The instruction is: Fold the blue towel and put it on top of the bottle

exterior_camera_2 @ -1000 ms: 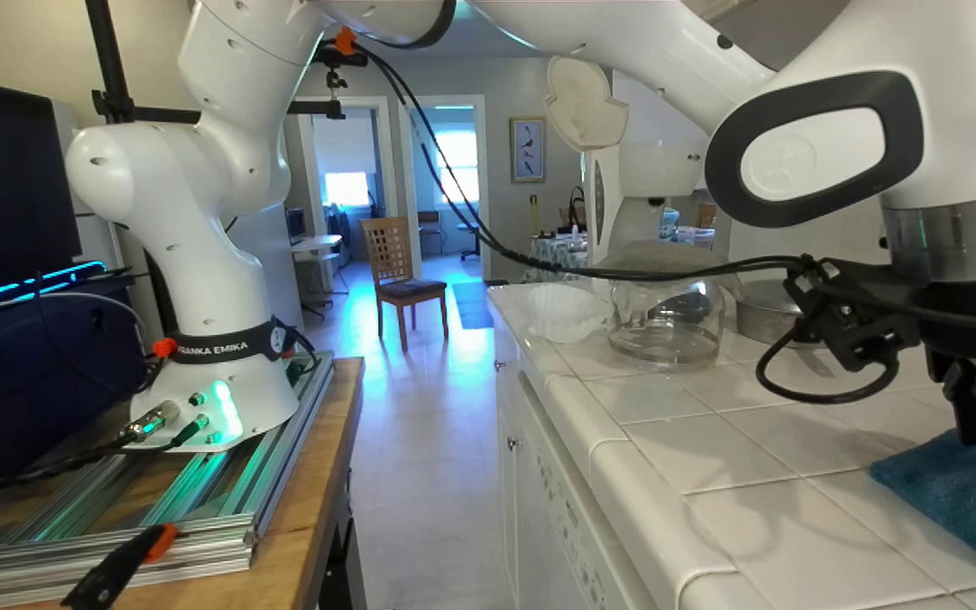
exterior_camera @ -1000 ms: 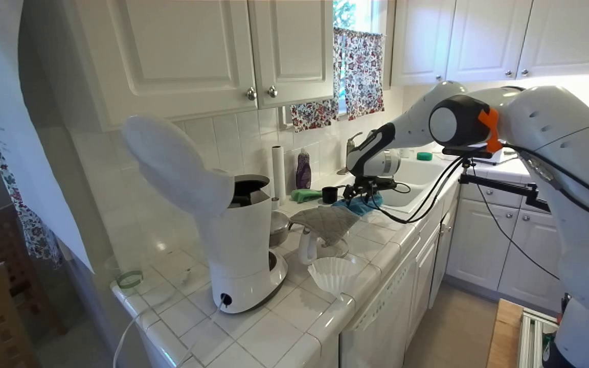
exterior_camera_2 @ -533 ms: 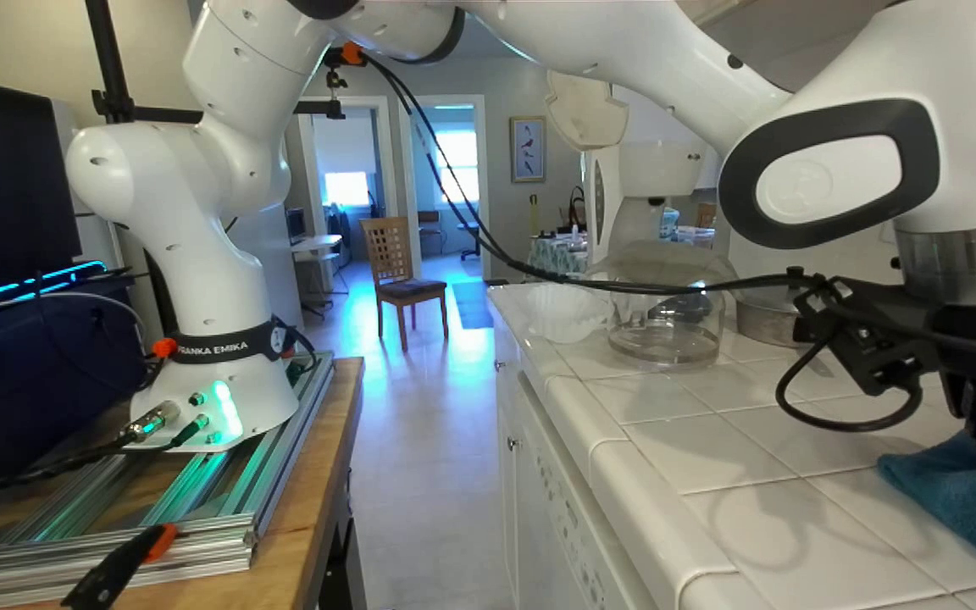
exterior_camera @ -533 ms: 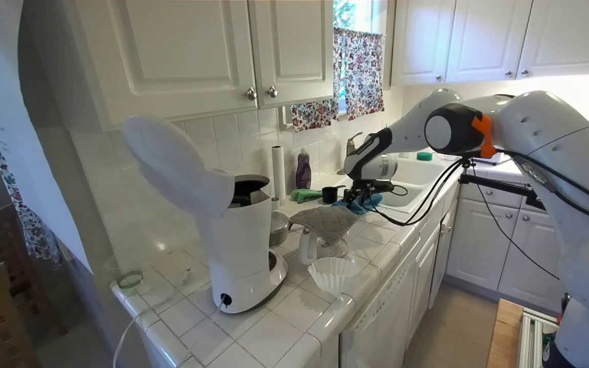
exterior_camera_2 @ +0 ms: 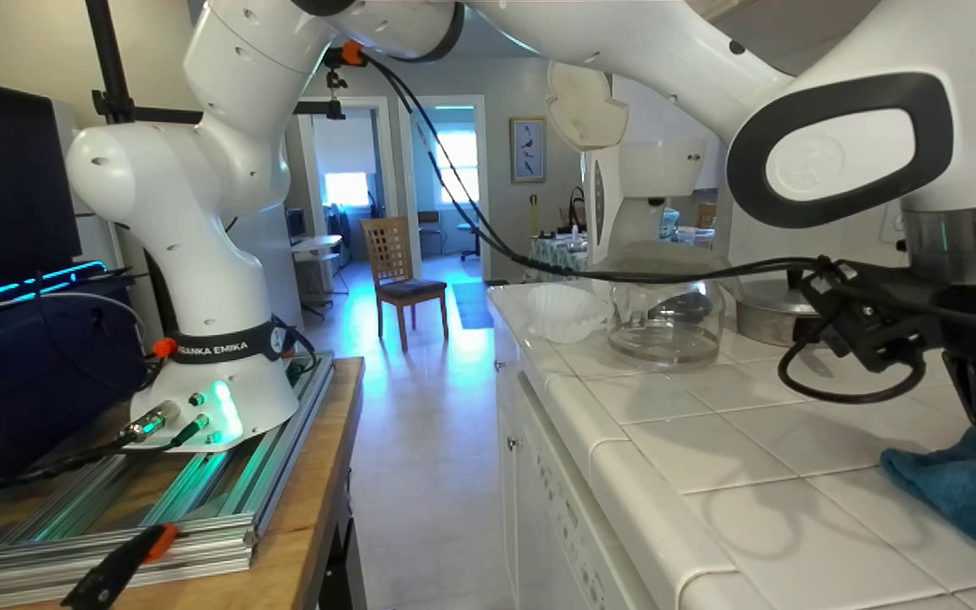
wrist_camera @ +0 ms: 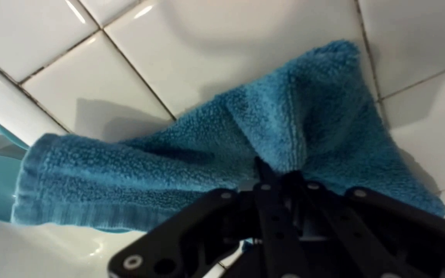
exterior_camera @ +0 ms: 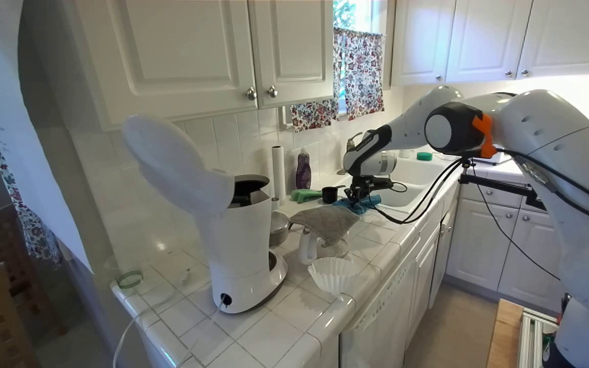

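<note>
The gripper (wrist_camera: 278, 173) has lowered slightly and, contact partly hidden, appears clenched on a ridge of the blue towel (wrist_camera: 214, 158), on the counter (exterior_camera_2: 725, 449) beside the sink (exterior_camera: 417, 174), judged ready for folding.

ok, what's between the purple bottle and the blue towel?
In an exterior view, a black cup; a green object, too unclear to name, sits nearer the purple bottle.

Open tiled counter (exterior_camera_2: 738, 453) leaves passage between the blue towel (exterior_camera_2: 954, 490) and the glass carafe (exterior_camera_2: 664, 332), but in an exterior view a black cup (exterior_camera: 330, 195) and a green item (exterior_camera: 304, 196) sit between the towel and the purple bottle (exterior_camera: 303, 173).
</note>
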`<action>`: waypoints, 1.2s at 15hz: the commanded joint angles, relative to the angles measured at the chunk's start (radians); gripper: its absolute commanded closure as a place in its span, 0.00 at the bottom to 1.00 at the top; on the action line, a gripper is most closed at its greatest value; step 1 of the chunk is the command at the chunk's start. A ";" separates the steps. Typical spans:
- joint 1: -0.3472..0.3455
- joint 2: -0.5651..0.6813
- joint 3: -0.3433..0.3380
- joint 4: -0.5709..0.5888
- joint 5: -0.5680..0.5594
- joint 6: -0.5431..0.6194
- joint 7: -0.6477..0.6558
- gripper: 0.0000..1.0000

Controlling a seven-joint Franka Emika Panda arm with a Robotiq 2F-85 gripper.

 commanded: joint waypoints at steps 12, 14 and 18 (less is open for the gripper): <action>0.152 -0.285 -0.108 -0.240 -0.049 -0.155 0.300 0.98; 0.188 -0.336 -0.131 -0.283 -0.081 -0.176 0.352 0.98; 0.261 -0.435 -0.169 -0.367 -0.176 -0.181 0.452 0.98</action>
